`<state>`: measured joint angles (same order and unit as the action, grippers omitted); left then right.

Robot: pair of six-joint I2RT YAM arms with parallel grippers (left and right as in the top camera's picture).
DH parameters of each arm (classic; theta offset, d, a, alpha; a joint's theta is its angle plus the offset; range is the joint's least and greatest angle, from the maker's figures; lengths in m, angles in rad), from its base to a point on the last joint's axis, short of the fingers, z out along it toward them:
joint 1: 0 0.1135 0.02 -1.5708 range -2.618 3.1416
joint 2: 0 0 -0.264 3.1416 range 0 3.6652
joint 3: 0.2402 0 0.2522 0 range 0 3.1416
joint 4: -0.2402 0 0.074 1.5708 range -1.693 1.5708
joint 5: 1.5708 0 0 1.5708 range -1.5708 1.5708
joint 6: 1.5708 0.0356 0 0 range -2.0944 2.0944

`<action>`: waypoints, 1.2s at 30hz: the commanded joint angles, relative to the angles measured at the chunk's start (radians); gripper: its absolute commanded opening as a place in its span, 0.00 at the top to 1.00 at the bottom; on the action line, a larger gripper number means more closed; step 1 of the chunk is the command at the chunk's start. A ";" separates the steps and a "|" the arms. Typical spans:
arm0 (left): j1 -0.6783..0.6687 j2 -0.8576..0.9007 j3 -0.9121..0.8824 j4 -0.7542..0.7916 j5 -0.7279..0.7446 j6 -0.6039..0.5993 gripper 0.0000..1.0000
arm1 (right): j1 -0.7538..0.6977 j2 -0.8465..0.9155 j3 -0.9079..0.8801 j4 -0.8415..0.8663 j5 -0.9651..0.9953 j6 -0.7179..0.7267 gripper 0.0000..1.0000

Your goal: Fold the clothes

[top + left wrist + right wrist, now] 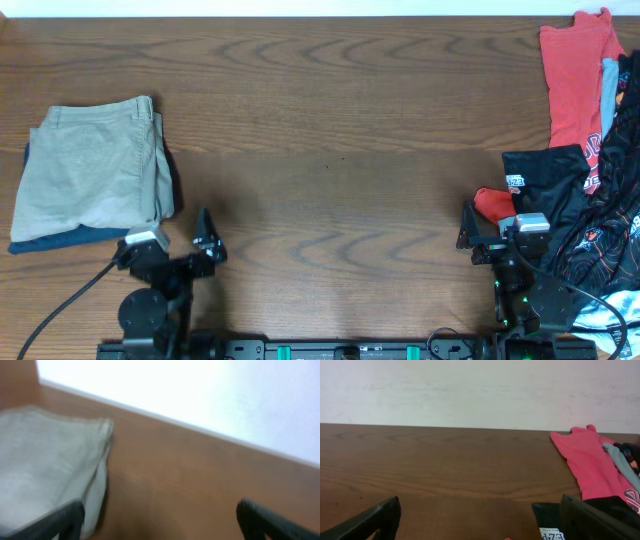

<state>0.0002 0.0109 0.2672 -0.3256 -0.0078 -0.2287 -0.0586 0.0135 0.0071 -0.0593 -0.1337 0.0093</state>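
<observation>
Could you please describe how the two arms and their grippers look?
The left arm and right arm are black with round joints. Each wrist carries a pale grey block. The left gripper and right gripper have flat black fingers. A black cable leaves the left arm.

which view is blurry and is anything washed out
Left wrist view is soft throughout, the khaki shorts smeared and the wall blown out to white; right wrist view is sharp, the table grain and red garment clear; overhead is crisp, with no glare on the wood.

Khaki shorts [95, 165] lie folded at table's left.
</observation>
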 commanded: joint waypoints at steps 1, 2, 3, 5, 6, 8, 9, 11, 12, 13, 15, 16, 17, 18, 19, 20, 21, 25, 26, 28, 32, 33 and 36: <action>0.006 -0.009 -0.106 0.192 -0.009 0.051 0.02 | 0.013 -0.008 -0.002 -0.004 0.010 -0.018 0.01; 0.006 -0.009 -0.147 0.282 -0.008 0.068 0.02 | 0.013 -0.008 -0.002 -0.004 0.010 -0.018 0.01; 0.006 -0.009 -0.185 0.359 -0.008 0.077 0.02 | 0.013 -0.008 -0.002 -0.004 0.010 -0.018 0.01; 0.006 -0.009 -0.243 0.457 -0.007 0.087 0.02 | 0.013 -0.008 -0.002 -0.004 0.010 -0.018 0.01; 0.006 -0.009 -0.265 0.479 0.000 0.087 0.02 | 0.013 -0.008 -0.002 -0.004 0.010 -0.018 0.01; 0.006 -0.009 -0.263 0.404 0.010 0.086 0.02 | 0.013 -0.008 -0.002 -0.004 0.010 -0.018 0.01; 0.006 -0.009 -0.263 0.366 0.019 0.086 0.02 | 0.013 -0.008 -0.002 -0.004 0.010 -0.018 0.02; 0.005 -0.009 -0.263 0.278 0.024 0.086 0.02 | 0.013 -0.008 -0.002 -0.004 0.010 -0.018 0.01; 0.005 -0.009 -0.263 0.249 0.022 0.086 0.02 | 0.013 -0.008 -0.002 -0.004 0.010 -0.018 0.01; 0.005 -0.007 -0.262 0.256 0.023 0.086 0.02 | 0.013 -0.008 -0.002 -0.004 0.010 -0.018 0.01; 0.005 -0.006 -0.262 0.255 0.022 0.086 0.02 | 0.013 -0.008 -0.002 -0.004 0.010 -0.018 0.01; 0.005 -0.006 -0.262 0.255 0.022 0.086 0.02 | 0.013 -0.008 -0.002 -0.004 0.010 -0.018 0.01; 0.005 -0.006 -0.262 0.255 0.022 0.086 0.02 | 0.013 -0.008 -0.002 -0.004 0.010 -0.018 0.01; 0.005 -0.005 -0.262 0.255 0.022 0.086 0.02 | 0.013 -0.008 -0.002 -0.004 0.010 -0.018 0.01; 0.005 -0.005 -0.262 0.255 0.022 0.086 0.02 | 0.013 -0.008 -0.002 -0.004 0.010 -0.018 0.01; 0.005 -0.005 -0.262 0.255 0.022 0.086 0.02 | 0.013 -0.008 -0.002 -0.004 0.010 -0.018 0.01; 0.005 -0.005 -0.262 0.255 0.022 0.086 0.02 | 0.013 -0.008 -0.002 -0.004 0.010 -0.018 0.01; 0.005 -0.005 -0.262 0.255 0.022 0.086 0.02 | 0.013 -0.008 -0.002 -0.004 0.010 -0.018 0.01; 0.005 -0.005 -0.262 0.255 0.022 0.086 0.02 | 0.013 -0.008 -0.002 -0.004 0.010 -0.018 0.01; 0.005 -0.005 -0.262 0.255 0.022 0.086 0.02 | 0.013 -0.008 -0.002 -0.004 0.010 -0.018 0.01; 0.005 -0.005 -0.262 0.255 0.022 0.086 0.02 | 0.013 -0.008 -0.002 -0.004 0.010 -0.018 0.01; 0.005 -0.005 -0.262 0.255 0.022 0.086 0.02 | 0.013 -0.008 -0.002 -0.004 0.010 -0.018 0.01; 0.005 -0.005 -0.262 0.255 0.022 0.086 0.02 | 0.013 -0.008 -0.002 -0.004 0.010 -0.018 0.01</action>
<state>0.0002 0.0113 0.0158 -0.0231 0.0235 -0.1562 -0.0586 0.0120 0.0071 -0.0593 -0.1333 0.0090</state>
